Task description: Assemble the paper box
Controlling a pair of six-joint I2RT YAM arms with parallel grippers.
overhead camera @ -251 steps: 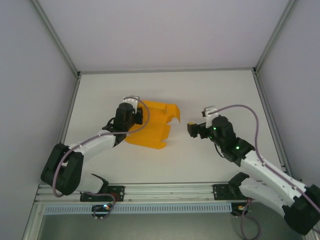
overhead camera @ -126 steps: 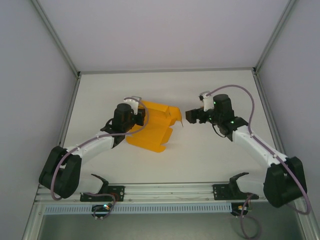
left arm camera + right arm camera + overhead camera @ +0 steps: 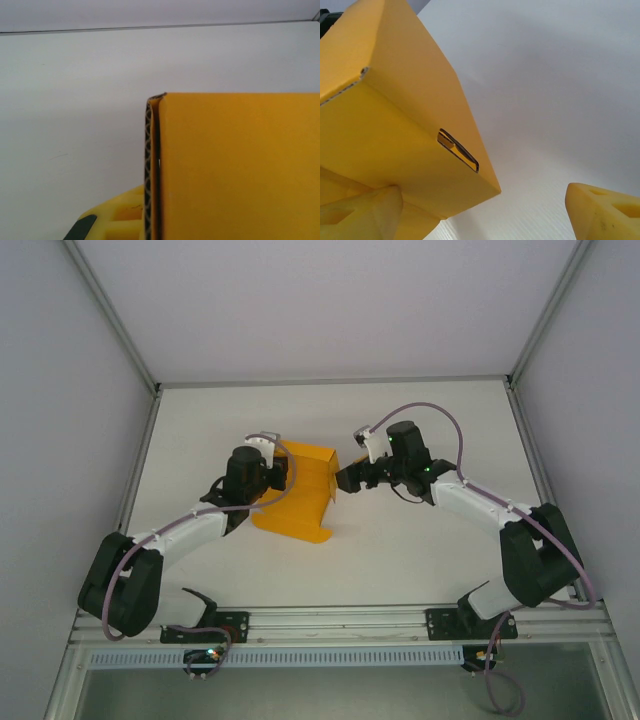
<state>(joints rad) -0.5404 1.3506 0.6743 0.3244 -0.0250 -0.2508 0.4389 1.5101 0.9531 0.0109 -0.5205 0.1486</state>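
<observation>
The paper box (image 3: 300, 495) is bright orange-yellow card, partly folded, lying mid-table with its far wall raised. My left gripper (image 3: 272, 477) is shut on the box's left wall. In the left wrist view the corrugated edge of that wall (image 3: 148, 165) runs between the jaws, with one yellow finger (image 3: 112, 220) to its left. My right gripper (image 3: 345, 480) is open at the box's right side. The right wrist view has a box corner with a slot (image 3: 458, 150) between the wide-apart fingers (image 3: 602, 210); the left finger (image 3: 360, 210) lies against the card.
White table (image 3: 420, 560) inside grey enclosure walls, with a metal rail (image 3: 340, 620) along the near edge at the arm bases. Free surface lies right of and behind the box.
My right arm has swung left across the table to the box's right side, its jaws narrowing a little. The box's right flaps, splayed out before, now stand folded in. The left arm held still.
</observation>
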